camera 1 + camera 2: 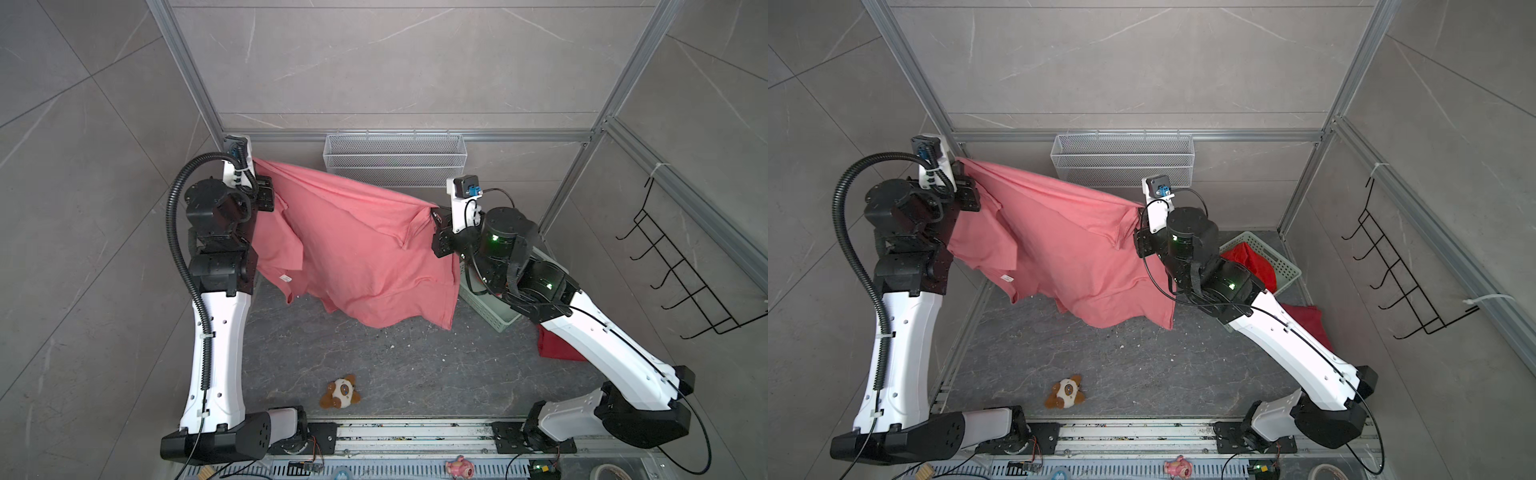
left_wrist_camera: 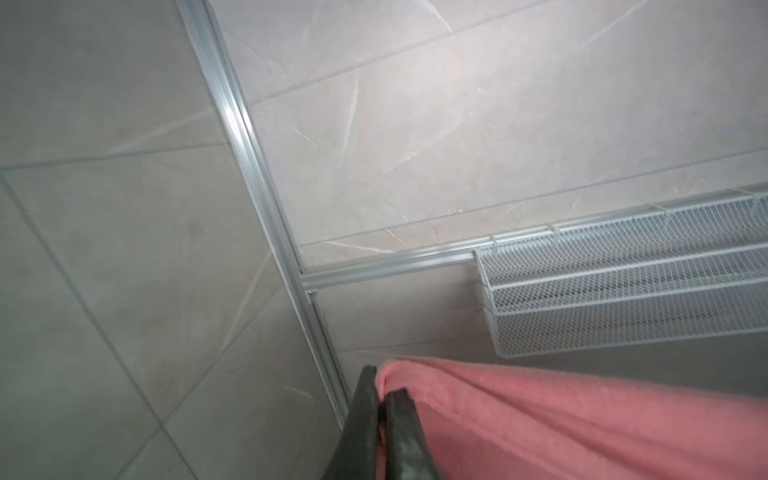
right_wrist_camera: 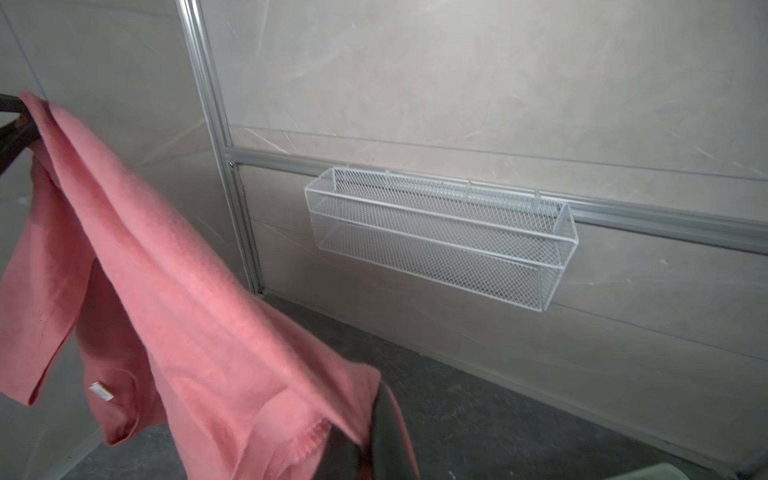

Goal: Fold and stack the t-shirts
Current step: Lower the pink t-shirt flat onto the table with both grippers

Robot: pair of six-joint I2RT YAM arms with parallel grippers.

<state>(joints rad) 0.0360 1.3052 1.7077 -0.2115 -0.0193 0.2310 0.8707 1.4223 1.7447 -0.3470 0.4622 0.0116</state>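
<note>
Both tools are clenched on the pink shirt (image 1: 353, 241): the left tool (image 2: 384, 388) pinches one upper corner and the right tool (image 1: 433, 212) pinches the opposite one. The shirt hangs between and below them over the bench (image 1: 415, 365). Its long axis runs tool to tool, and the neck label (image 1: 284, 277) dangles beneath the left tool. Laying it flat likely comes next, with both arms equally near.

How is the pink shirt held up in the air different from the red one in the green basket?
The salmon-pink shirt hangs spread out, pinched by the left gripper and right gripper; the scarlet shirt lies bunched in the green basket. The pink is paler, the scarlet brighter. Both are soft cloth.
</note>
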